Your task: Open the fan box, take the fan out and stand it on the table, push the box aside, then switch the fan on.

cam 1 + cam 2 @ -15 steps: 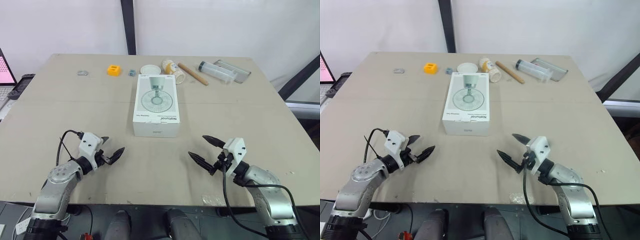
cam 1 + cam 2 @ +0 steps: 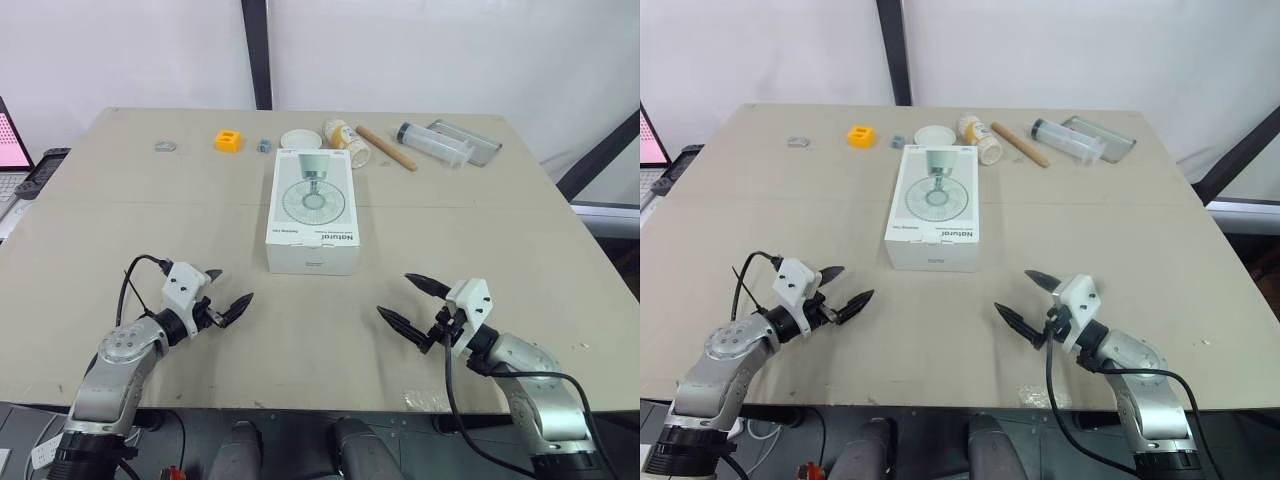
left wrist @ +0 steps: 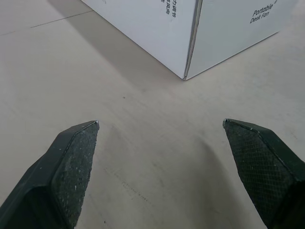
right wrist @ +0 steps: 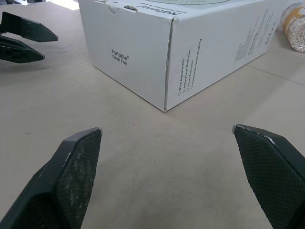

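A white fan box [image 2: 312, 212] with a fan pictured on its lid lies flat and closed in the middle of the table. Its near corner shows in the left wrist view [image 3: 190, 33] and in the right wrist view [image 4: 167, 52]. My left gripper [image 2: 225, 295] hovers open near the table's front edge, left of and nearer than the box. On the other side my right gripper [image 2: 412, 303] is open too, right of the box's near end. Neither touches the box, and nothing sits between either pair of fingers.
Along the far edge lie a small metal piece [image 2: 165, 146], an orange block [image 2: 229, 140], a white round lid [image 2: 299, 138], a yellow-labelled bottle [image 2: 345, 142], a wooden stick [image 2: 386, 147] and a clear syringe-like tube [image 2: 432, 141]. A laptop [image 2: 12, 150] stands off the left edge.
My left gripper has shifted slightly right, toward the box. The right gripper and the box have not moved.
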Robot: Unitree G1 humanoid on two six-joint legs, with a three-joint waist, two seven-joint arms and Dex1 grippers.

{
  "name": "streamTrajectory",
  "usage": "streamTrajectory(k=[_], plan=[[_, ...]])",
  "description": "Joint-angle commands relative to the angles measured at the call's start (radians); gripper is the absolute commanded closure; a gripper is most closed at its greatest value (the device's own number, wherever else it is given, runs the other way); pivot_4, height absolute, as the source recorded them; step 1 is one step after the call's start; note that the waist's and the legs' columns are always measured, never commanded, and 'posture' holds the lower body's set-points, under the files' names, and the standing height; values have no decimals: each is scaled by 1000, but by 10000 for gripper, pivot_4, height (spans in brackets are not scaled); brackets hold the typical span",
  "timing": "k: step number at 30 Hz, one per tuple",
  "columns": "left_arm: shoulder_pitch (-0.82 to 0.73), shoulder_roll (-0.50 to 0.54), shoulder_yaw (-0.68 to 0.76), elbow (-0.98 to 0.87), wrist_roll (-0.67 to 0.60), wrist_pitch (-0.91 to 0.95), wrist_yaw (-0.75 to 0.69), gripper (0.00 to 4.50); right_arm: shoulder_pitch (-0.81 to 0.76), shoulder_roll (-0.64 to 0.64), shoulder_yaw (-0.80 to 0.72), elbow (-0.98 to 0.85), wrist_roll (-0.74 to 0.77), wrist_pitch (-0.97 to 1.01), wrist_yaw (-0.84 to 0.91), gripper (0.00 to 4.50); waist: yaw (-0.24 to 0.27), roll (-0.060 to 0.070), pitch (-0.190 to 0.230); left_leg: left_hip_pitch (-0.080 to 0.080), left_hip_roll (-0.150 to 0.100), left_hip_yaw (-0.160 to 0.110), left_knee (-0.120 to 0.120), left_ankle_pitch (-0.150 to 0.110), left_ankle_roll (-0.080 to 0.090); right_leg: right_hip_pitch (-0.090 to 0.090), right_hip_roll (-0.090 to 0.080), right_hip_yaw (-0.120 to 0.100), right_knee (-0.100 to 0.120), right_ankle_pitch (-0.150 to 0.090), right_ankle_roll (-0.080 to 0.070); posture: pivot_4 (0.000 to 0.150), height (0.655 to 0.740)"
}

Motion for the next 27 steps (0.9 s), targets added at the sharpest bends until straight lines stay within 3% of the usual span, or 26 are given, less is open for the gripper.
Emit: streamTrajectory(k=[1, 9, 12, 13, 23, 27], plan=[[3, 12, 8, -19, 1, -21, -8, 724, 3, -9, -11, -32, 3, -8, 1, 0, 0, 0, 0, 0, 0, 0, 0, 0, 0, 0, 0, 0, 0, 0, 0, 1500, 7400], [-35, 14, 40, -22, -34, -23, -17, 724, -2, -31, -26, -31, 7, -7, 13, 0, 0, 0, 0, 0, 0, 0, 0, 0, 0, 0, 0, 0, 0, 0, 0, 1500, 7400], [-109, 29, 64, -25, -60, -4, -19, 8228, -24, -45, -27, -30, 10, -5, 18, 0, 0, 0, 0, 0, 0, 0, 0, 0, 0, 0, 0, 0, 0, 0, 0, 1500, 7400], [-138, 33, 65, -31, -68, 9, -20, 13833, -32, -49, -26, -33, 12, -2, 18, 0, 0, 0, 0, 0, 0, 0, 1, 0, 0, 0, 0, 0, 0, 1, 0, 1500, 7400], [-401, 17, -37, -8, -104, 173, -53, 44056, -131, -57, 15, -76, 6, 34, 32, 0, 0, 0, 0, 0, 0, 0, 2, 0, 0, 1, 0, 0, 0, 1, 1, 1500, 7400], [-475, -12, -89, 43, -83, 213, -44, 44585, -177, -53, 42, -90, -11, 49, 21, 0, -1, 0, 0, 0, 0, 0, 1, 0, 0, 1, 0, 0, 0, 1, 1, 1500, 7400]])
